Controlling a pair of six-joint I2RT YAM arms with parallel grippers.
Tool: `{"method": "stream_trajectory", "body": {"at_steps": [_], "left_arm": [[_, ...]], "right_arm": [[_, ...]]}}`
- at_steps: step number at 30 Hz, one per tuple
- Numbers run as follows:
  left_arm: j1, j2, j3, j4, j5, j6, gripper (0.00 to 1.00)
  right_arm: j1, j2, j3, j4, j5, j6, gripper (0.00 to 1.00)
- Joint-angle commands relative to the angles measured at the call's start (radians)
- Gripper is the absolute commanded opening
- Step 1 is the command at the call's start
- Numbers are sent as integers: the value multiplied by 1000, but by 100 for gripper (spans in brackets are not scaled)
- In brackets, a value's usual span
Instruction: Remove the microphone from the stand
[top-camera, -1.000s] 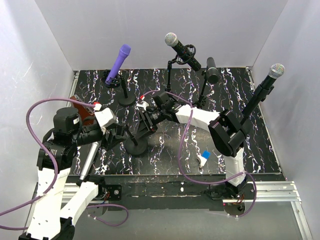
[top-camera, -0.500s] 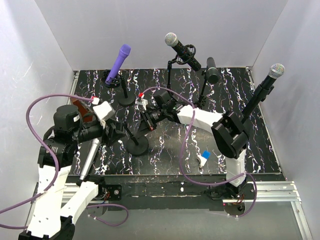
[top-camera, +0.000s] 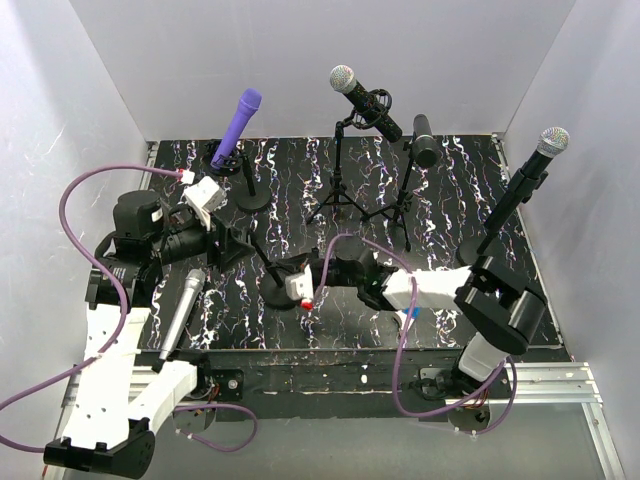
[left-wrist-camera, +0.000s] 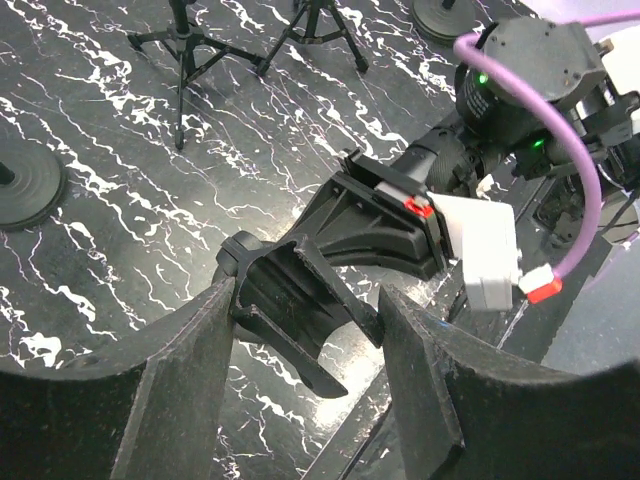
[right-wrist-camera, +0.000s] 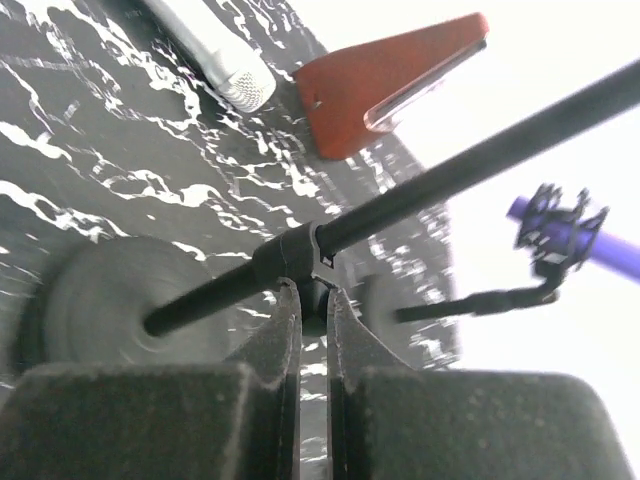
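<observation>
looks to be at the closing step, with the pull itself apparently done. can see the silver microphone (top-camera: 182, 312) lying flat on the tabletop (top-camera: 240, 325) by the near left edge, just beside the left arm and apart from the stand. can see the left tool (left-wrist-camera: 305, 300) clamped on the empty clip (left-wrist-camera: 270, 285) at the top of the leaning rod (right-wrist-camera: 420, 195), one finger on each side and nothing seated in the cradle. finds the right tool (right-wrist-camera: 310, 300) low beside the round base (top-camera: 276, 292), fingers pressed together with their tips just under the collar on the rod; cannot tell whether touching the collar or merely next to it. seems to leave the right tool to close at the collar again while the left keeps holding the clip, and only then the letting go. part the left tool slowly, since the rod slants and may swing or tip once freed, then draw straight back from the clip without hooking it. probably best to rest the right tool by the rod until the stand sits steady on its base, then lift away, clear of the microphone on the tabletop.
</observation>
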Motion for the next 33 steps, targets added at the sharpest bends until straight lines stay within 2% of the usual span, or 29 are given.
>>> {"method": "stream_trajectory", "body": {"at_steps": [1,2,3,4,8,11,15,18,21,23,25,33], "left_arm": [[7,5,-14,19,39,-23,17],[7,7,-17,24,42,-23,17],[7,8,-19,30,41,-23,17],[7,8,-22,39,39,-29,17],[9,8,-22,45,39,-33,18],[9,5,-22,39,48,-28,19],[9,-4,-25,37,48,-22,19],[9,-7,-27,27,54,13,20],[9,1,-11,22,48,38,20],[9,17,2,2,59,47,20],[9,24,7,-7,73,49,20],[9,2,13,-54,51,121,20]], "right_arm": [[9,43,-34,276,-29,-496,16],[7,31,-34,239,-29,-482,23],[9,15,-39,215,-24,-450,37],[6,-3,-42,193,-15,-413,44],[-12,-133,-39,-47,20,-226,63],[-57,-209,95,-447,13,80,74],[-173,-141,370,-789,-139,614,76],[-230,-101,391,-766,-248,993,74],[-230,-72,375,-715,-299,1223,75],[-226,-46,378,-715,-309,1302,72],[-224,-8,401,-715,-332,1316,67],[-227,152,492,-658,-484,1412,58]]}}
